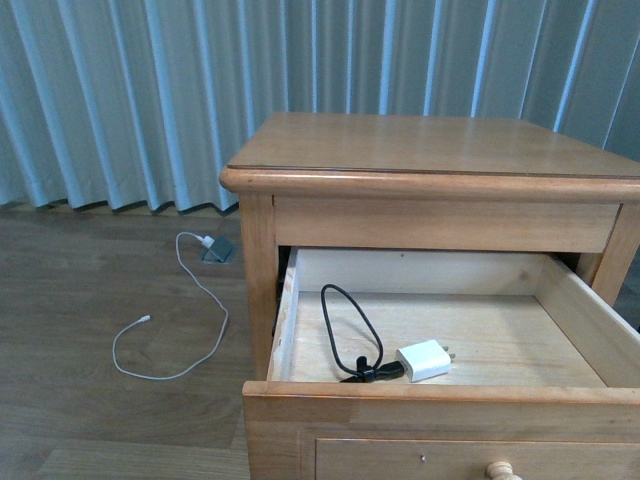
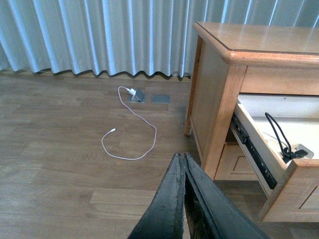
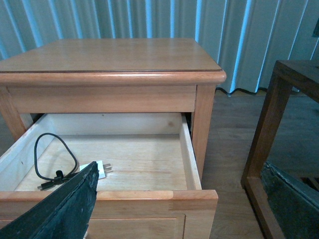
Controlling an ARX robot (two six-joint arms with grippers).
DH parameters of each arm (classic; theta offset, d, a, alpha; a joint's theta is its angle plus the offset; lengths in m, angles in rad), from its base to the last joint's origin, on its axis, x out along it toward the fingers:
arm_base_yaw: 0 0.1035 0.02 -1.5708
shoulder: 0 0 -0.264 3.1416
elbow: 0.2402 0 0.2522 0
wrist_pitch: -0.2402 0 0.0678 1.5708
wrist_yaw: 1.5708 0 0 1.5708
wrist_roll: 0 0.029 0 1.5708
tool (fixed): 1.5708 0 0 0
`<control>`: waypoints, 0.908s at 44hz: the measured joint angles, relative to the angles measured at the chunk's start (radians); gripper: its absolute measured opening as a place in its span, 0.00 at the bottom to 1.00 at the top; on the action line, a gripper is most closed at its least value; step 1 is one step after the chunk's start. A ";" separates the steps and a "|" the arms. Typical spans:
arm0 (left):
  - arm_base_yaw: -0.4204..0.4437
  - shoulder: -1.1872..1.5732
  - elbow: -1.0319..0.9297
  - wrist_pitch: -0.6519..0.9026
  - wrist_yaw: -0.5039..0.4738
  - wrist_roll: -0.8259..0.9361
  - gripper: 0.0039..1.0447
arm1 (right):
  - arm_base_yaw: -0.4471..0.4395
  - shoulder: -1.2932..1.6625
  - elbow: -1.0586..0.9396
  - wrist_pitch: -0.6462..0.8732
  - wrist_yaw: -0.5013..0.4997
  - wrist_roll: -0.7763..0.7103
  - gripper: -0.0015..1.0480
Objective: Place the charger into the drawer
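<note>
Both empty when we checked: left gripper jaws together over floor; right gripper jaws apart by drawer near edge, charger inside.

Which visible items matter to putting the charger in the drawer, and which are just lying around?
Job: open upper drawer; charger lying inside it; its black cable.
Lying about: loose white cable; grey floor socket; dark wooden frame.
</note>
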 joint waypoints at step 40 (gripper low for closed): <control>0.000 0.000 0.000 0.000 0.000 0.002 0.94 | 0.119 0.366 0.172 -0.303 -0.151 0.038 0.92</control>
